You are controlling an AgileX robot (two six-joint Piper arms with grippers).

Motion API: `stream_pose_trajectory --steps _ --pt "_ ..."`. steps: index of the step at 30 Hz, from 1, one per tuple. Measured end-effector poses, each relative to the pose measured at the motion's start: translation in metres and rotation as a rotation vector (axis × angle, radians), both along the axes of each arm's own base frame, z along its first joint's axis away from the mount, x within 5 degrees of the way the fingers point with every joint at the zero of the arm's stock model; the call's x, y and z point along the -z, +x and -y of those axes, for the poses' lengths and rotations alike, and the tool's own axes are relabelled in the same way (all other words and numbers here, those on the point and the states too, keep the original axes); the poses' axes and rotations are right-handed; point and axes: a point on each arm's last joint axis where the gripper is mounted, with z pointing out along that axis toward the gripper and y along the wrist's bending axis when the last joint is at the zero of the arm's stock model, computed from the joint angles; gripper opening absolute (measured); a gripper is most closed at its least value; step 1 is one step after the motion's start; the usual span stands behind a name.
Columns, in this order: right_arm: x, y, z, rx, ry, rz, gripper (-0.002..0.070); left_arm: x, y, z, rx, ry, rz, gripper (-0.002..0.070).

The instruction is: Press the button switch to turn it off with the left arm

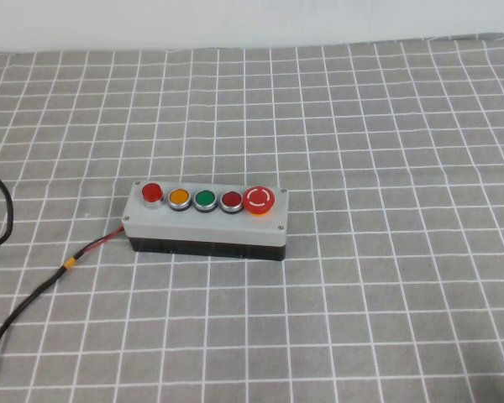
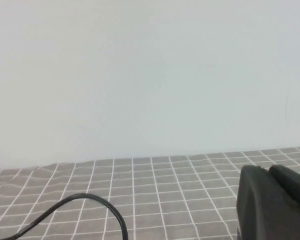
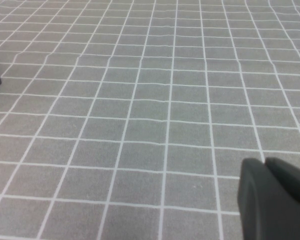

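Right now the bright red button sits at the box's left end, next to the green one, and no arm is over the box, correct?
Not quite. In the high view the bright red button neighbours the orange button; the green button comes after. Neither pincer appears there: left pincer and right pincer show only in their wrist views.

— Any writing to read anywhere?
— None legible. Only the large red mushroom button [image 1: 259, 200], at the grey box's [image 1: 206, 220] three-o'clock end, carries white curved marks, not letters.
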Motion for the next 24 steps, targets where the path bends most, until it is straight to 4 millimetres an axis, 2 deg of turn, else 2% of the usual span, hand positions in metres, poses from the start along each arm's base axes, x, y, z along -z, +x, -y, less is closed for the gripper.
stream_pose_trajectory --steps 7,18,24 --pt "0.0 0.0 0.0 0.0 0.0 0.0 -0.0017 0.008 0.001 0.0 -0.005 -0.009 -0.04 -0.0003" --pt "0.0 0.0 0.0 0.0 0.0 0.0 -0.0017 0.044 -0.001 0.001 0.003 0.027 -0.445 -0.0003" --pt "0.0 0.0 0.0 0.0 0.0 0.0 -0.0017 0.049 -0.003 0.0 0.004 0.03 -0.499 -0.0003"
